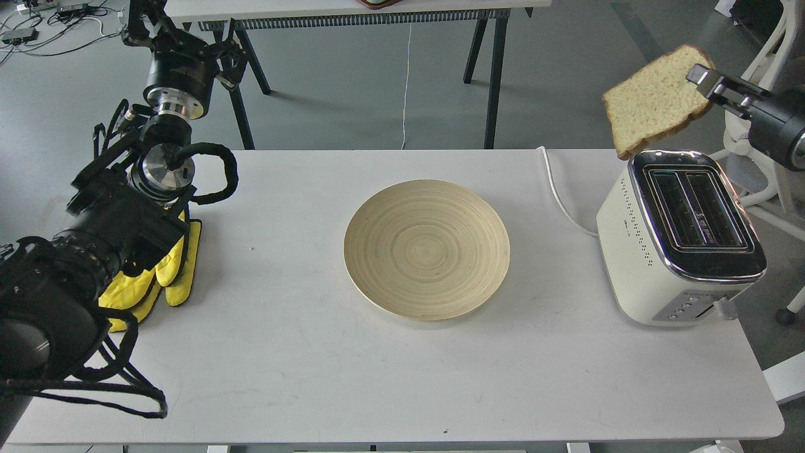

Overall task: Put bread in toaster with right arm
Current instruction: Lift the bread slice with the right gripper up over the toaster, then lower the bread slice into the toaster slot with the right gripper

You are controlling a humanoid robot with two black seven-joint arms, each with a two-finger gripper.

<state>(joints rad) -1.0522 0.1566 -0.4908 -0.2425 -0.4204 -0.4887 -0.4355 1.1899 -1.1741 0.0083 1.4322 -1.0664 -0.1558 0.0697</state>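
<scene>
The bread (656, 99), a pale speckled slice with a brown crust, hangs tilted in the air above the far end of the toaster. My right gripper (703, 75) is shut on its right crust edge and comes in from the right edge of the head view. The cream-white toaster (673, 242) with a chrome top and two open slots stands at the right of the white table (314, 352). My left gripper (148, 19) is up at the far left, off the table, seen small and dark.
A round wooden plate (427, 248) lies bare at the table's middle. Yellow gloves (166, 270) lie under my left arm. The toaster's white cord (560, 195) runs to the far table edge. A white chair (758, 119) stands behind the toaster.
</scene>
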